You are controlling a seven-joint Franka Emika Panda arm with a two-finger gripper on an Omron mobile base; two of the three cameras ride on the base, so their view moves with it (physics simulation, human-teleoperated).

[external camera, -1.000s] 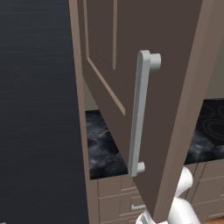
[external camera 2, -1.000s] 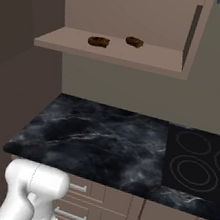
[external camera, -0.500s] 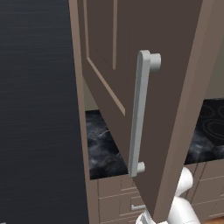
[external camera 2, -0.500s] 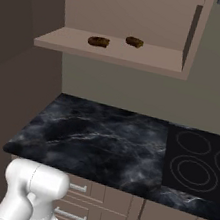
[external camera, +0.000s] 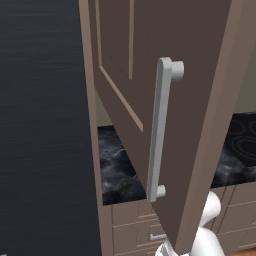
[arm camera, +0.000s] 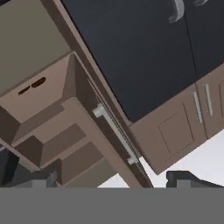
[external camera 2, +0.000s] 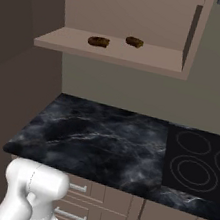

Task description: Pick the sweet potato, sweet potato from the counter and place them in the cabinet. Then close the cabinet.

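Right base view, two sweet potatoes point(external camera 2: 98, 41) point(external camera 2: 134, 42), cabinet point(external camera 2: 112, 50)

Two sweet potatoes point(external camera 2: 98, 41) point(external camera 2: 134, 42) lie apart on the open cabinet's shelf point(external camera 2: 111, 51).

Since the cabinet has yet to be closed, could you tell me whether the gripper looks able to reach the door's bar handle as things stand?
Probably yes. The gripper is open and empty, and in the hand view nothing lies between it and the bar handle on the swung-out cabinet door. Both sweet potatoes sit back on the shelf.
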